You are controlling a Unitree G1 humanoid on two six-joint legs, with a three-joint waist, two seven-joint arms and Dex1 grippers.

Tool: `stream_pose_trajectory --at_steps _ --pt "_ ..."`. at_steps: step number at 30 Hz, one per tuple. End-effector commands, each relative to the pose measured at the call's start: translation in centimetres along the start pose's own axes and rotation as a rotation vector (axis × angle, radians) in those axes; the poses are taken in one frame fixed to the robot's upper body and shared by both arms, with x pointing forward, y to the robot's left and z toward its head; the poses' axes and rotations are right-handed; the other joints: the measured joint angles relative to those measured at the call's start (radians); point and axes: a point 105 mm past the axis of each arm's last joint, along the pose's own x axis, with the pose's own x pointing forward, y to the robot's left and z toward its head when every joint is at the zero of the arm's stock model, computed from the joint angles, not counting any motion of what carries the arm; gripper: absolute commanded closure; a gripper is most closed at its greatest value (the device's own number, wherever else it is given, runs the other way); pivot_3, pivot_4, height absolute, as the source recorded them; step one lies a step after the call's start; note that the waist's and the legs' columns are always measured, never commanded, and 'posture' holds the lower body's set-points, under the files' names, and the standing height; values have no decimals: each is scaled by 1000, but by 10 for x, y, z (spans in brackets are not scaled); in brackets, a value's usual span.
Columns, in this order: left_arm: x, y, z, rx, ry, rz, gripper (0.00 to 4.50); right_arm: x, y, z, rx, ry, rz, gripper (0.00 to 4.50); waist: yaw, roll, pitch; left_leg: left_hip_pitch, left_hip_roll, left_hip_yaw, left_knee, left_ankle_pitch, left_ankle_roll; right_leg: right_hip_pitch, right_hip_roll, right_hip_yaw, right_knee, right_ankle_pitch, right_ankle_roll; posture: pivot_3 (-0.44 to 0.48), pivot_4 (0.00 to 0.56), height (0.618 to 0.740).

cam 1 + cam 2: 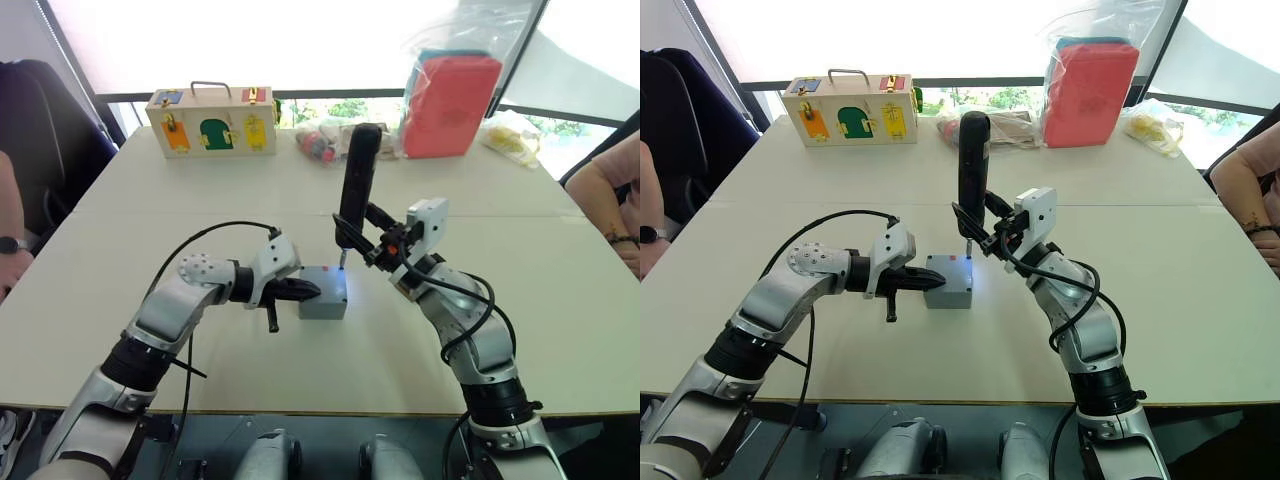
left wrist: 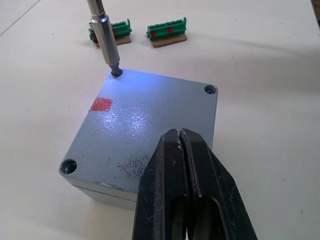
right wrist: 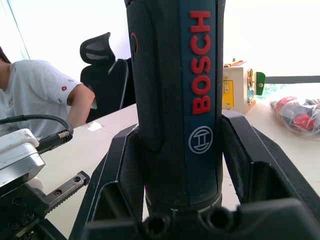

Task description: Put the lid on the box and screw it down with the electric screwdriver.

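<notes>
The grey box (image 1: 322,304) sits mid-table with the lid (image 2: 145,120) lying flat on top, its red mark (image 2: 101,104) near one corner. My right gripper (image 1: 384,245) is shut on the black electric screwdriver (image 1: 358,180) and holds it upright. The screwdriver's metal bit (image 2: 106,37) stands in a far corner hole of the lid, and bluish light falls on the lid there. In the right wrist view the screwdriver (image 3: 180,100) sits between my fingers (image 3: 120,170). My left gripper (image 1: 310,291) is shut and empty, its tips over the lid's near edge on the left.
A wooden box with coloured latches (image 1: 211,120), a bag of small items (image 1: 322,140) and a red case in plastic (image 1: 450,100) line the table's far edge. Two green strips (image 2: 167,34) lie to the right of the grey box. People sit at the left (image 1: 12,245) and right (image 1: 610,190).
</notes>
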Motion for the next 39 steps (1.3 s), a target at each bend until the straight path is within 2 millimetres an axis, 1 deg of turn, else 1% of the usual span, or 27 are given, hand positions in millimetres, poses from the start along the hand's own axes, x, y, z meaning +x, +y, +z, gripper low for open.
stream_pose_trajectory --at_steps 1,3,6,7,8,12,15,16,17,18,20,22,23,25,27,28,29,31,33,35,37,39 --pt "3 -3 -6 -12 16 -7 4500 -14 -1 -50 68 202 -22 2571 0 0 0 0 0 0 0 0 0 0 0 0 0 0 0 0 150 740" --pt "3 -4 -6 -12 15 -7 4500 -14 -2 -47 63 198 -23 2571 0 0 0 0 0 0 -1 0 0 0 0 0 0 0 0 0 150 740" --pt "4 -4 -6 -14 14 -10 4500 -12 -5 -38 51 173 -25 2571 0 0 0 0 0 0 -1 0 0 0 0 0 -1 0 0 0 150 740" --pt "5 -5 -7 -16 15 -11 4500 -10 -6 -32 51 156 -27 2571 0 0 0 0 0 0 -1 0 0 0 -1 0 -1 0 0 0 150 740" --pt "5 -5 -8 -18 15 -12 4500 -7 -8 -21 44 128 -25 2571 0 0 0 0 0 0 -1 0 0 0 -1 0 -1 0 0 0 150 740" --pt "7 -5 -10 -23 16 -13 4500 0 -11 11 26 63 -16 2571 0 1 1 -1 0 0 -2 0 0 -1 -1 0 -2 0 0 0 150 740" --pt "7 -5 -12 -26 17 -13 4500 6 -13 48 12 -13 1 2571 1 2 2 -3 0 0 -2 0 0 -4 -2 0 -2 0 0 0 150 740" --pt "7 -5 -13 -26 19 -13 4500 9 -15 66 4 -48 8 2571 1 4 3 -4 -1 0 -2 0 0 -4 -2 0 -2 0 0 0 150 740" --pt "7 -5 -14 -26 19 -12 4500 10 -15 77 0 -68 13 2571 1 6 5 -5 -1 0 -2 0 0 -5 -3 0 -2 0 -1 0 150 740" --pt "7 -5 -15 -27 19 -11 4500 13 -17 94 2 -104 20 2571 1 6 6 -6 -1 0 -2 0 0 -6 -3 0 -2 0 0 0 150 740" --pt "7 -3 -16 -29 13 -1 4500 17 -20 125 30 -170 35 2571 0 8 9 -7 -2 0 -2 0 -1 -8 -3 0 -2 0 0 0 150 740" --pt "6 1 -10 -53 -29 20 4500 19 -28 148 99 -227 20 2571 0 10 10 -8 -2 0 -2 1 -1 -10 -3 0 -1 0 0 0 150 740" --pt "4 4 -3 -77 -70 33 4500 20 -37 157 144 -244 -10 2571 0 10 10 -10 -2 0 -2 1 -1 -11 -3 0 -1 0 0 0 150 740" --pt "-4 9 15 -121 -155 46 4500 20 -56 172 226 -242 -82 2571 0 10 10 -14 -2 0 -3 2 -2 -13 -3 0 1 1 1 0 150 740" --pt "-15 9 32 -124 -213 34 4500 17 -73 179 286 -197 -140 2571 -3 9 10 -19 -2 0 -2 3 -4 -17 -3 -1 2 2 4 0 150 740" --pt "-22 6 40 -109 -231 17 4500 13 -81 180 319 -144 -144 2571 -4 9 12 -20 -2 0 -2 3 -4 -18 -3 -1 2 2 4 0 150 740" --pt "-30 2 48 -86 -236 -3 4500 7 -91 171 356 -13 -147 2571 -4 8 15 -21 -2 0 -1 3 -4 -18 -3 -2 2 2 3 0 150 740" --pt "-41 -6 55 -50 -226 -35 4500 -8 -103 156 427 177 -157 2571 -3 8 18 -22 -2 0 -1 3 -4 -18 -4 -2 1 1 0 0 150 740" --pt "-50 -17 58 -6 -189 -71 4500 -31 -116 132 458 383 -216 2571 -4 9 19 -22 -2 0 -3 3 -3 -17 -4 -3 -2 1 -1 0 150 740" --pt "-54 -26 55 20 -150 -93 4500 -58 -129 101 491 578 -308 2571 -4 11 21 -23 -2 0 -4 2 -2 -17 -4 -3 -5 0 -1 0 150 740" --pt "-55 -32 52 36 -124 -105 4500 -81 -134 78 523 708 -343 2571 -8 12 23 -23 -2 1 -4 1 0 -17 -4 -3 -6 1 -1 0 150 740" --pt "-54 -42 45 48 -87 -124 4500 -113 -132 44 596 866 -366 2571 -12 13 25 -24 -2 2 -4 1 0 -17 -4 -3 -6 1 0 0 150 740"
